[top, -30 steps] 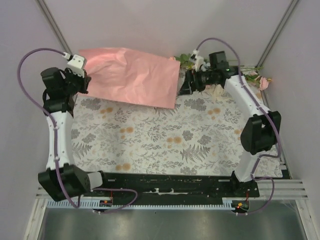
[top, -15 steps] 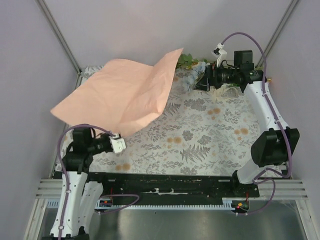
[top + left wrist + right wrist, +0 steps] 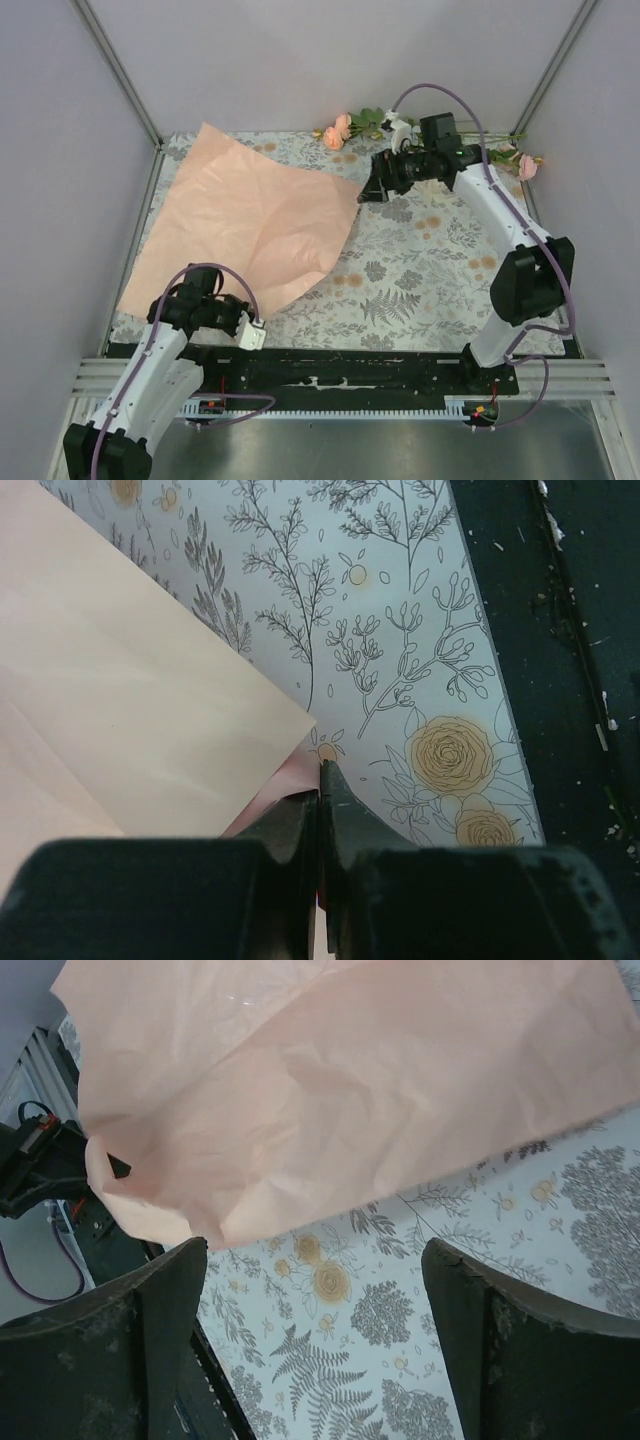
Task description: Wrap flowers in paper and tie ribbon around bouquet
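The salmon-pink paper lies spread over the left half of the table. Its near corner sits at my left gripper, whose jaws are shut with a pink sliver of the sheet pinched between them. Over the paper's right corner hovers my right gripper; it is open, with only tablecloth between its fingers and the paper beyond them. The flowers lie at the far edge: peach roses and leaves, and another rose at far right. The pale ribbon lies on the cloth by my right gripper.
A floral-print tablecloth covers the table. A black strip runs along the near edge, also in the left wrist view. Pale walls and slanted metal posts enclose the table. My left arm shows beyond the paper.
The left gripper has dragged the paper from the far left, through the air, down to the near left, where it now lies flat. The right gripper shifted slightly; roses at the far edge now show.
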Tool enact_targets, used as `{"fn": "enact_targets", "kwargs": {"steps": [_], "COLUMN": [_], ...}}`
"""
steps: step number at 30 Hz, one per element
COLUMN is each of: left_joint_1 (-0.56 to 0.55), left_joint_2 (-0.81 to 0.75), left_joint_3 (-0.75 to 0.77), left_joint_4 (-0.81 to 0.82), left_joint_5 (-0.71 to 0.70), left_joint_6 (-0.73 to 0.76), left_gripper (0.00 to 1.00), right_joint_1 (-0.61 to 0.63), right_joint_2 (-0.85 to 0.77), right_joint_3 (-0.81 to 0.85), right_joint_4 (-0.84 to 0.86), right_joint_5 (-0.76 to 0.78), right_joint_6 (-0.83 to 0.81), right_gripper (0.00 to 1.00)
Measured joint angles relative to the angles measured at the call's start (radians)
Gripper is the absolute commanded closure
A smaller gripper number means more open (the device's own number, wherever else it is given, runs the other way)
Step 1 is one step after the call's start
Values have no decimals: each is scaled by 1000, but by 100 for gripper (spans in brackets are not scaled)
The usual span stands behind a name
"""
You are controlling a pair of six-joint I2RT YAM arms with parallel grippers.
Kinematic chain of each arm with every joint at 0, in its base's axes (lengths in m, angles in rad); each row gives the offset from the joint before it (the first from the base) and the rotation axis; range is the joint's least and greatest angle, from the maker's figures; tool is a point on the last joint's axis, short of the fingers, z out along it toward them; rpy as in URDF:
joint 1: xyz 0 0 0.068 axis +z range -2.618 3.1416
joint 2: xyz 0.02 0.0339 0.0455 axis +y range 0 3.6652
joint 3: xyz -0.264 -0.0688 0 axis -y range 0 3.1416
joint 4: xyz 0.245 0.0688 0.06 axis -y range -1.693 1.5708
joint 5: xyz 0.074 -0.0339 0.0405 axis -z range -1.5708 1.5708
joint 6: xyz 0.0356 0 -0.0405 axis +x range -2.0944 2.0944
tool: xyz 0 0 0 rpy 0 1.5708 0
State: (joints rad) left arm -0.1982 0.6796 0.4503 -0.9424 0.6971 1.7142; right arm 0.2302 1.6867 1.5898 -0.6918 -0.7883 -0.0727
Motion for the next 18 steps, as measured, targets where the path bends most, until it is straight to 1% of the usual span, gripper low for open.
{"fn": "enact_targets", "kwargs": {"steps": [3,4,5,7,8,9,10,11,13,18], "left_joint_1": [-24,-29,-32,-40,-42,-45,-47,-47,-47,-47], "left_joint_2": [-37,-50,-63,-84,-85,-82,-73,-62,-26,17], "left_joint_3": [-4,-6,-8,-19,-24,-24,-24,-21,6,163], "left_joint_4": [-33,-50,-65,-94,-108,-118,-123,-125,-127,-154], "left_joint_5": [-4,-5,-4,0,4,5,6,5,-14,-53], "left_joint_6": [88,119,140,180,195,208,212,211,176,28], "left_gripper": [93,91,85,65,57,43,36,20,15,12], "right_joint_1": [72,89,103,123,130,138,144,148,155,156], "right_joint_2": [80,111,141,209,243,278,323,352,419,486], "right_joint_3": [30,40,51,84,102,124,155,172,210,206], "right_joint_4": [0,-1,-3,-9,-10,-17,-31,-37,-67,-151], "right_joint_5": [31,39,47,66,75,85,98,106,133,224], "right_joint_6": [-15,-19,-24,-28,-29,-30,-32,-34,-46,-83], "right_gripper": [6,6,6,9,11,15,19,23,27,36]}}
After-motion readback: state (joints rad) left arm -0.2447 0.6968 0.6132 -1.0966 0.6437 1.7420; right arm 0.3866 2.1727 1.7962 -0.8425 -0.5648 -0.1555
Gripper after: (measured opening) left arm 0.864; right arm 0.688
